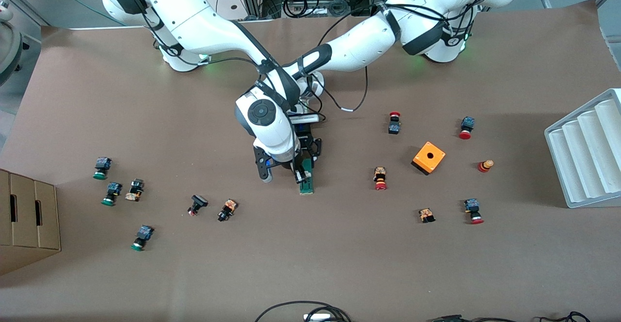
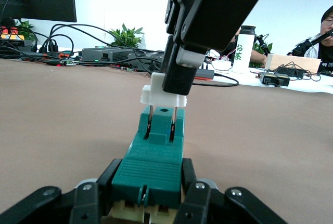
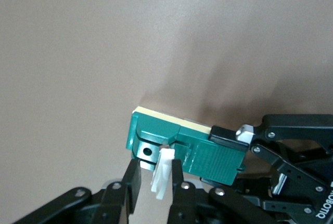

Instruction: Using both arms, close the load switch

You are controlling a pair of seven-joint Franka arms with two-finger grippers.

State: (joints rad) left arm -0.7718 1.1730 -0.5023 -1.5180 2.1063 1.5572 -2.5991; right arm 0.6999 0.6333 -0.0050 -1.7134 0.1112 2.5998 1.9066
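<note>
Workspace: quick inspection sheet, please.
Surface: brown table, flat.
Job's things: load switch at mid-table, white lever raised above the green body.
Clutter: scattered push buttons, orange box, white tray, cardboard box.
Grippers: left gripper shut on the load switch body; right gripper shut on the white lever.
Cables: loops at the table's edge nearest the front camera.
Surroundings: person at a desk.

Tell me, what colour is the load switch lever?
White lever, on the dark-green load switch; right wrist view shows it best.
</note>
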